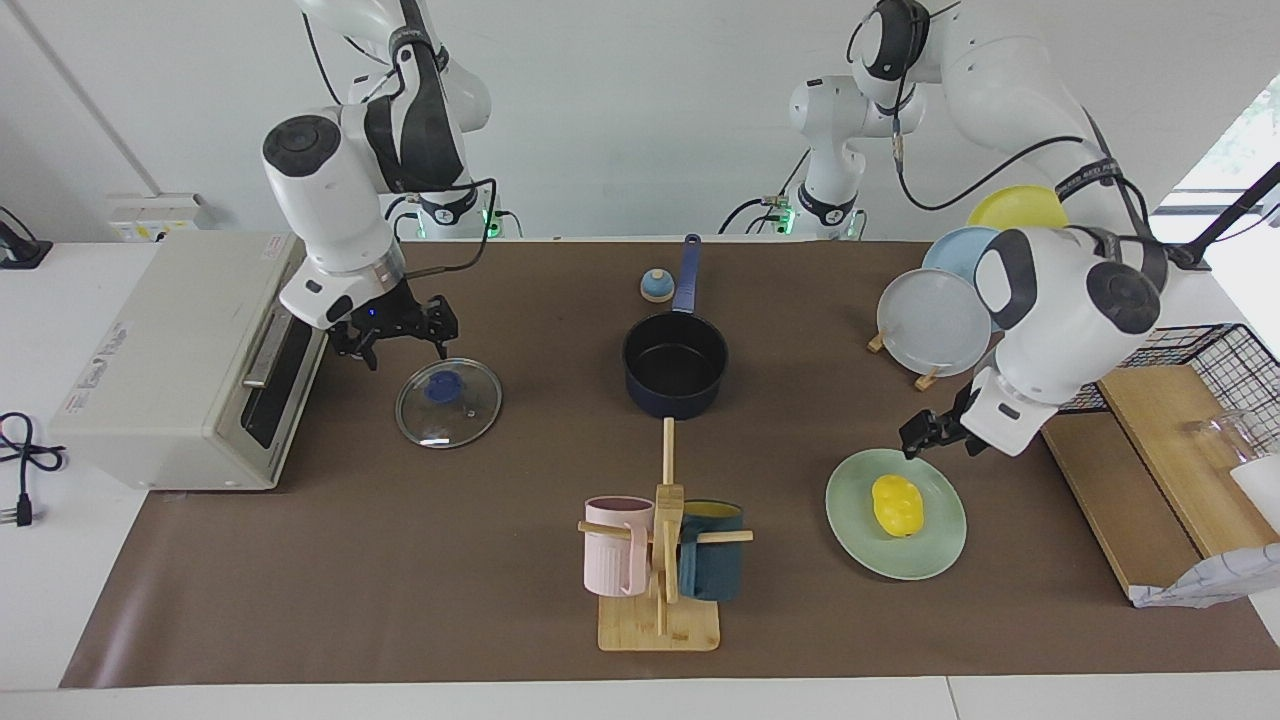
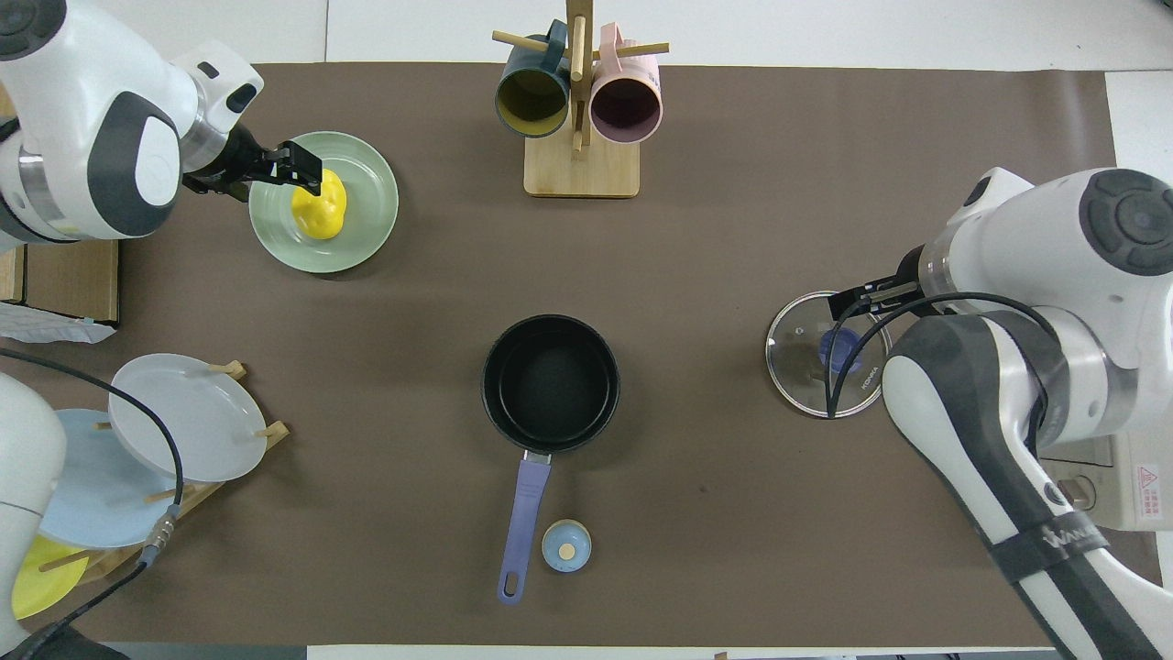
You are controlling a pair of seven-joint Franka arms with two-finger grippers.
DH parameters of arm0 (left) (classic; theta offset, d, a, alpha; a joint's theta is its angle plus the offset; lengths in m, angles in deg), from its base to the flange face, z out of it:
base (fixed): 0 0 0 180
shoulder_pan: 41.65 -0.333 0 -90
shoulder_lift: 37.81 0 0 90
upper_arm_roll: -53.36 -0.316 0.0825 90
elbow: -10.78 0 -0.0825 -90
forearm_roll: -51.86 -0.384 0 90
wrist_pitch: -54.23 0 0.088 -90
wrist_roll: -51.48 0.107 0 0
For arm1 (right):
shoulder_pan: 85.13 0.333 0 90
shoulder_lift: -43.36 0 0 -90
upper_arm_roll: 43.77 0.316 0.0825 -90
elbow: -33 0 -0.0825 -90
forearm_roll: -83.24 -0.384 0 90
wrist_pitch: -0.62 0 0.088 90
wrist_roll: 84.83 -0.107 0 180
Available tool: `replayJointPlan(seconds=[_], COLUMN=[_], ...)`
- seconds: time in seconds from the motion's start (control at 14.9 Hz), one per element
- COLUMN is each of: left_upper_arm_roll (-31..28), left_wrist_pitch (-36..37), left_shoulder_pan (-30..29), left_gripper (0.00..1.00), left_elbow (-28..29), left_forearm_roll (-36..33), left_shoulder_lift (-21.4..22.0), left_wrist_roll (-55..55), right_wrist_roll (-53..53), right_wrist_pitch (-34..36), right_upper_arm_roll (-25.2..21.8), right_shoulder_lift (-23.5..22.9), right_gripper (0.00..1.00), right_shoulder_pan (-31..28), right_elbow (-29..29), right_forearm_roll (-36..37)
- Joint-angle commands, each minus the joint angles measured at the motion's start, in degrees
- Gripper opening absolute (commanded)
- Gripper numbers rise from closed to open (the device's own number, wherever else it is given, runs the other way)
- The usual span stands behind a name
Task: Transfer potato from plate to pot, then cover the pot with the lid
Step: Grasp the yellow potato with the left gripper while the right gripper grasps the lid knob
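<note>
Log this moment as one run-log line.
left pincer: open, over plate rim | potato: on plate | right pincer: open, above lid | pot: empty

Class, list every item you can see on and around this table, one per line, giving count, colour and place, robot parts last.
potato: one, yellow, on the plate
plate: one, mint green, toward the left arm's end
pot: one, navy, empty, mid-table
lid: one, clear glass, blue knob, beside the toaster oven
toaster oven: one, cream, right arm's end
mug stand: one, wooden, holding pink and teal mugs
plate rack: one, grey, blue, yellow plates
bell: one, blue, beside the pot's handle
left gripper: open, over the plate's rim
right gripper: open, over the lid's edge
</note>
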Motion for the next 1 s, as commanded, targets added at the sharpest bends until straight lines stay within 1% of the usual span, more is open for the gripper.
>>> replayJointPlan(seconds=[0.0, 0.13, 0.27, 0.4, 0.8, 0.87, 0.94], left_upper_arm_roll=[-0.9, -0.6, -0.6, -0.6, -0.6, -0.6, -0.6], left_wrist_pitch=[-1.8, -4.4, -7.0, -9.8, -12.0, -11.9, -11.7], left_shoulder_pan=[1.0, 1.2, 1.2, 1.7, 2.0, 2.0, 2.0], left_gripper=[1.00, 1.00, 1.00, 1.00, 0.99, 0.89, 0.69], left_elbow=[-2.3, -0.9, 1.7, 4.8, 7.4, 7.5, 7.5], left_forearm_roll=[-0.9, -4.0, -4.6, -4.4, -4.3, -4.3, -4.3], left_shoulder_lift=[-2.8, -2.8, -2.5, -1.8, -1.0, -0.9, -0.9], left_wrist_roll=[-0.1, 0.2, 0.5, 0.7, 1.3, 1.3, 1.3], right_wrist_roll=[2.3, 1.1, 0.8, 0.9, 2.1, 1.8, 1.8], right_wrist_pitch=[-5.2, -6.5, -9.4, -12.0, -12.8, -12.8, -12.8], right_upper_arm_roll=[0.3, 2.0, 2.3, 2.3, 2.2, 2.2, 2.2], right_shoulder_lift=[0.2, 0.4, 0.5, -0.4, -0.4, -0.3, -0.2], right_gripper=[1.00, 1.00, 1.00, 1.00, 1.00, 1.00, 1.00], right_shoulder_pan=[-0.1, 0.1, 0.1, -0.3, -0.3, -0.4, -0.7], right_elbow=[5.2, 6.0, 9.2, 11.1, 11.6, 12.0, 12.5], right_forearm_roll=[-1.4, -1.4, -1.4, -1.4, -1.3, -1.4, -1.3])
